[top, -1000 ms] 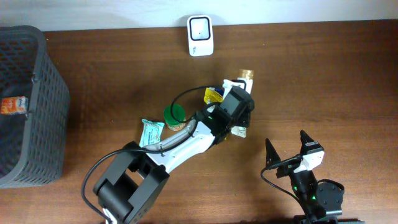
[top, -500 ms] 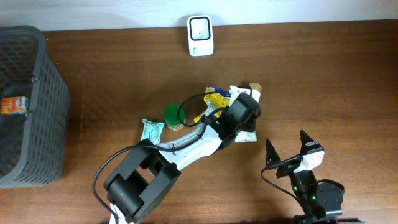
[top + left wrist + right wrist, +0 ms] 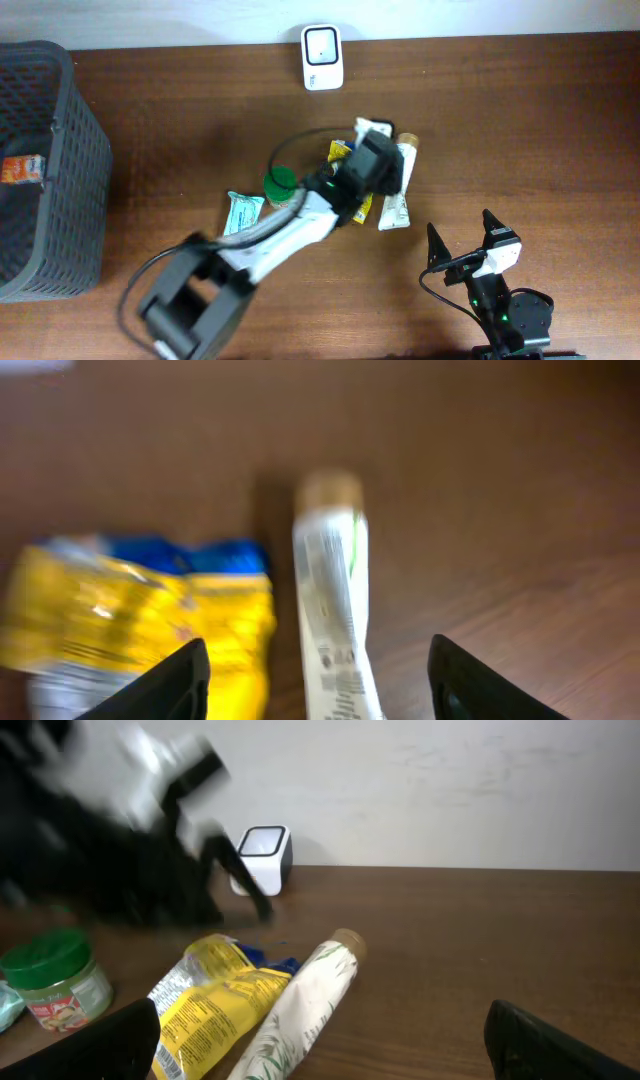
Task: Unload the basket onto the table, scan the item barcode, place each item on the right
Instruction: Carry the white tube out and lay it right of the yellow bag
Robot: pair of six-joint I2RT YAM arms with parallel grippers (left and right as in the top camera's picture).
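A white tube (image 3: pixel 398 190) with a gold cap lies flat on the wooden table, and in the left wrist view the tube (image 3: pixel 335 600) runs lengthwise between my jaws. My left gripper (image 3: pixel 380 165) (image 3: pixel 318 665) hovers over it, open, with neither finger touching it. Beside the tube lies a yellow packet (image 3: pixel 349 160) (image 3: pixel 150 615). The white barcode scanner (image 3: pixel 322 57) (image 3: pixel 262 855) stands at the table's far edge. My right gripper (image 3: pixel 463 242) (image 3: pixel 325 1035) is open and empty near the front edge, facing the tube (image 3: pixel 310 995) and the packet (image 3: pixel 215 1000).
A green-lidded jar (image 3: pixel 281 184) (image 3: pixel 55 978) and a teal packet (image 3: pixel 242 212) lie left of the tube. A dark mesh basket (image 3: pixel 45 200) stands at the far left with an item inside. The blurred left arm (image 3: pixel 130 850) crosses the right wrist view.
My left gripper went from shut on the white tube to open. The tube came down and now lies on the table. The left arm has shifted back and to the left; the right arm stayed still.
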